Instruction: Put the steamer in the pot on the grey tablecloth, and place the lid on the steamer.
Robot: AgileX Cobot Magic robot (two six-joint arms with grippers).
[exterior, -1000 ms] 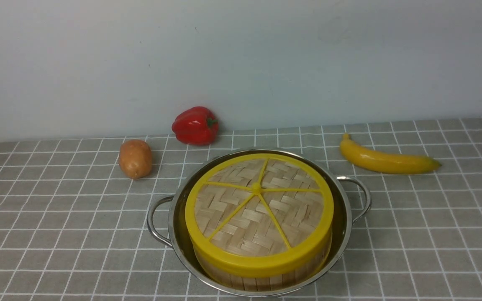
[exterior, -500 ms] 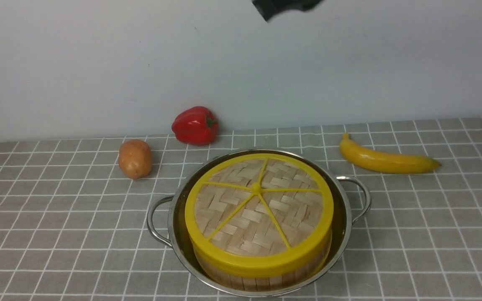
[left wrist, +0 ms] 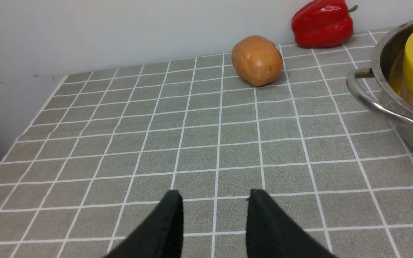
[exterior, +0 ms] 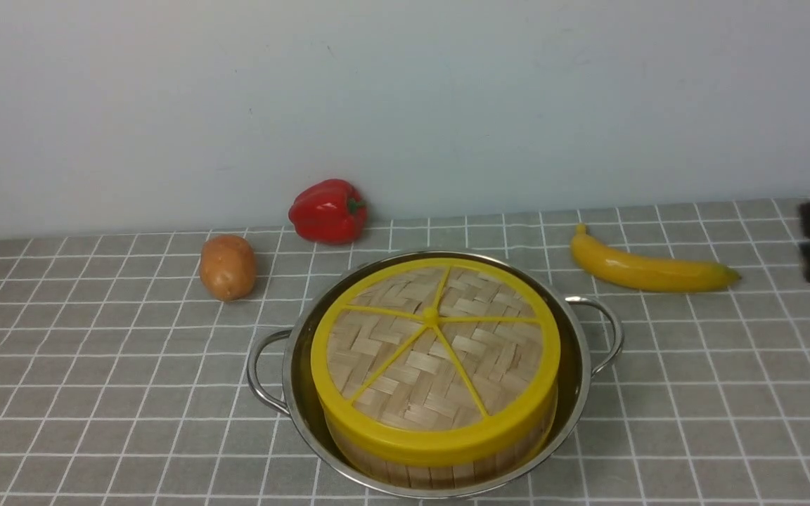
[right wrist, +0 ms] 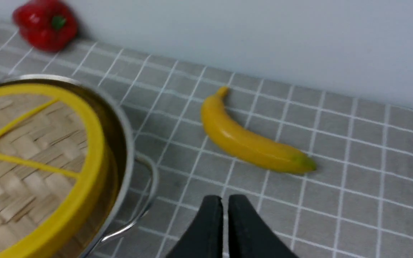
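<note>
Backing both arms away cleanly looks like the step in hand, since the placing seems done. The lid lies flat and centred on the steamer, whose bamboo wall shows only as a strip under the lid's yellow rim. The steamer stands inside the pot, and the pot rests on the grey tablecloth, near its front edge.

To do this well, I would have each arm draw outward and upward, away from the pot. That way no finger catches a loop handle or the lid's rim and tips the stack.

The right gripper hangs at about 3 o'clock from the pot, at the front view's right edge. It is beyond the banana, so its path should pass clear of the fruit. Its jaws are all but clenched, with only a thin slit between them and nothing inside.

The left gripper is out of the front view. Its wrist view shows it over bare cloth on the pot's 9 o'clock side. Its jaws are released, spread apart and empty.

Counted:
- **Task things:** one pot with two loop handles, one steamer, and one lid with five yellow spokes meeting at one central knob.
- **Potato:** one potato, at 10 o'clock from the pot.
- **Pepper:** one red bell pepper, at 11 o'clock by the wall.
- **Banana:** one, at 2 o'clock from the pot.
- **Grippers:** two.

Whatever the steamer holds is hidden under the lid.
</note>
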